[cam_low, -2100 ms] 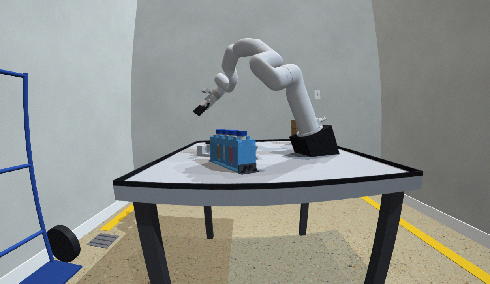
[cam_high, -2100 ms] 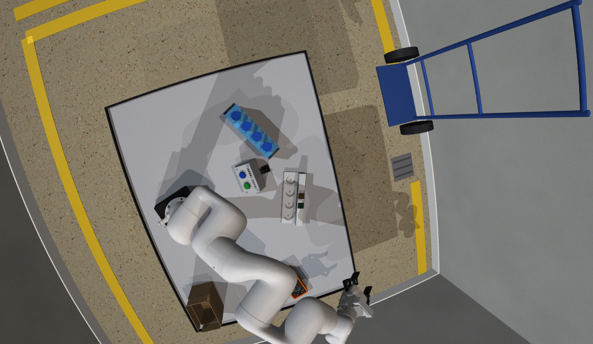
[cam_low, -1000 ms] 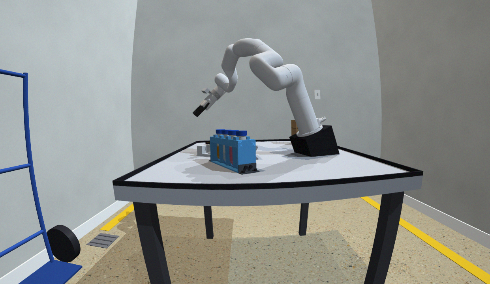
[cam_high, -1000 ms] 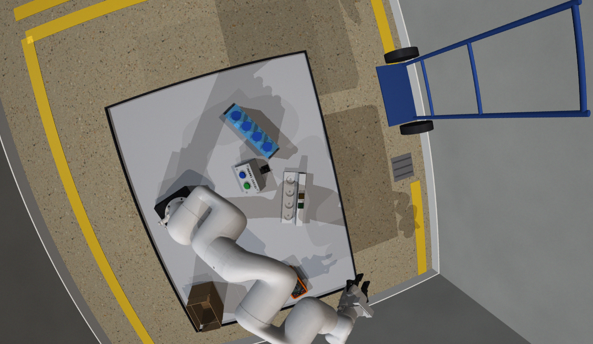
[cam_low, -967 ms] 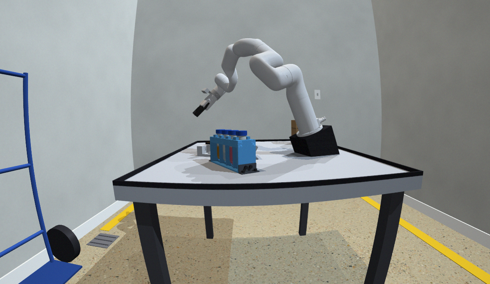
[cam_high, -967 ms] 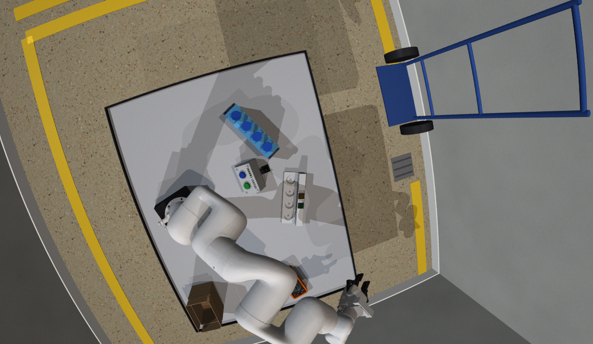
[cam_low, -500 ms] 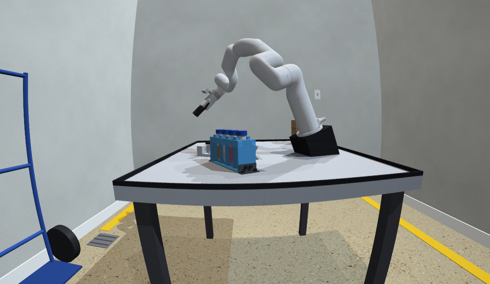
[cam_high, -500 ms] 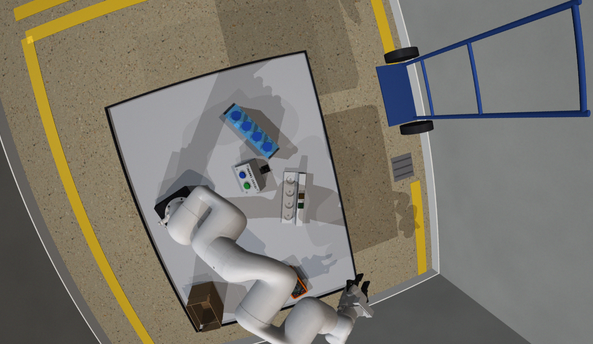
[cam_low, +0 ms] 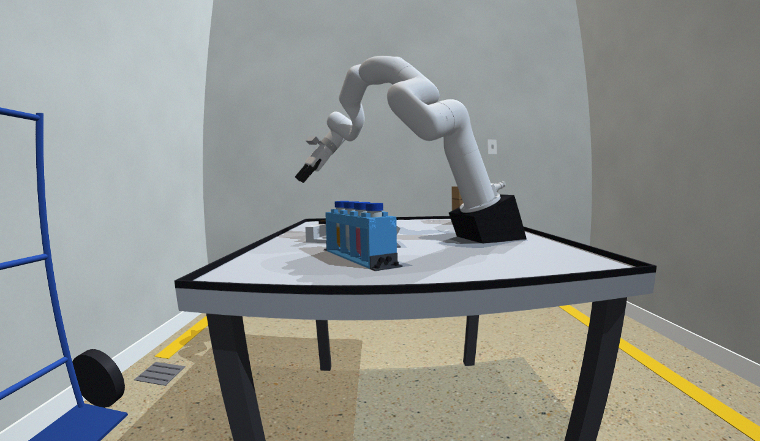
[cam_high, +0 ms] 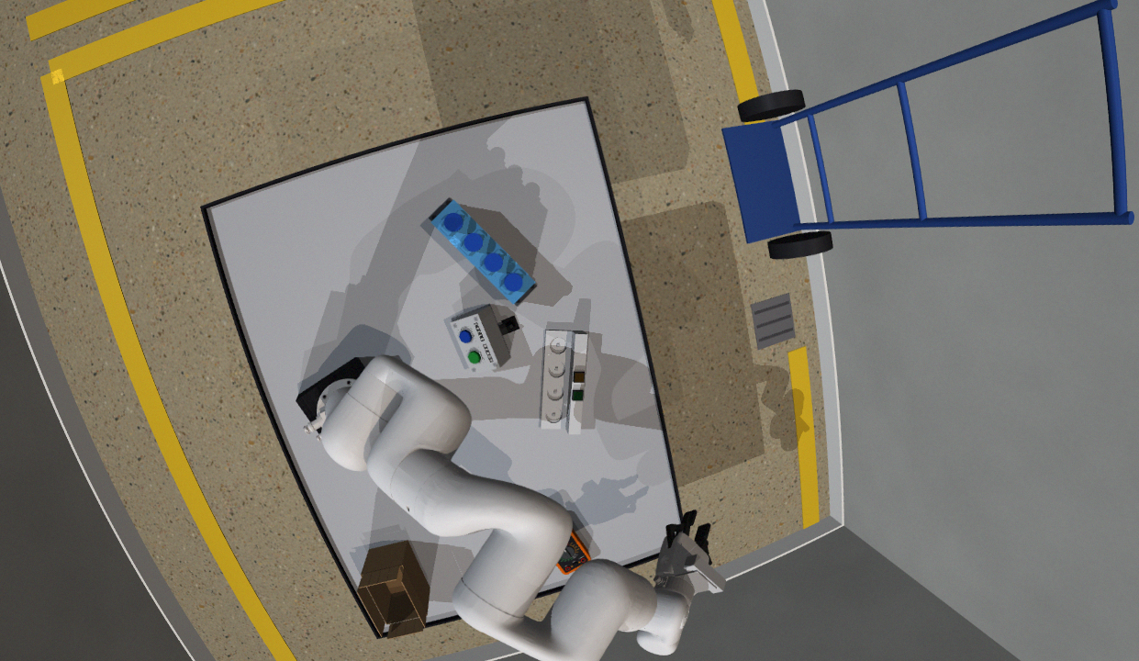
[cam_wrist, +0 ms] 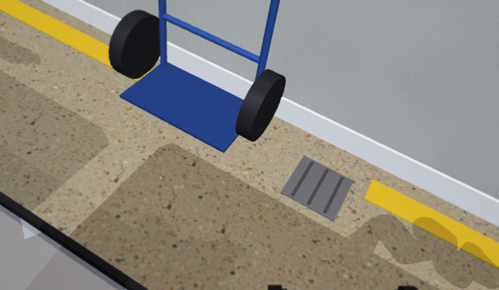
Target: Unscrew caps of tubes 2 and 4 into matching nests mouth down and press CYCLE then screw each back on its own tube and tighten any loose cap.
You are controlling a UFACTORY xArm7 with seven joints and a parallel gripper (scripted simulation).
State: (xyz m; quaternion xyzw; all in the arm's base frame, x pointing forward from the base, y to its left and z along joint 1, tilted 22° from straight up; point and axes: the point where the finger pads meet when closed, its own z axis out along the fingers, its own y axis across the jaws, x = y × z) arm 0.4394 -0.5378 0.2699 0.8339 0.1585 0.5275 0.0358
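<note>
A blue hand truck [cam_high: 910,143] leans against the wall at the upper right of the top view. A grey floor vent [cam_high: 772,320] lies below it. A brown cardboard box [cam_high: 392,588] and an orange handheld meter [cam_high: 575,555] occupy the table's [cam_high: 252,271] lower edge.

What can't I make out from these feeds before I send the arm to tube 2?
- Tube numbers and cap tightness: caps too small in top view.
- Cap tray: mostly hidden behind the decapping station in exterior view.
- Pincer: the bottom edge of the wrist view cuts off all but its fingertips.
- Lamps: too small.
</note>
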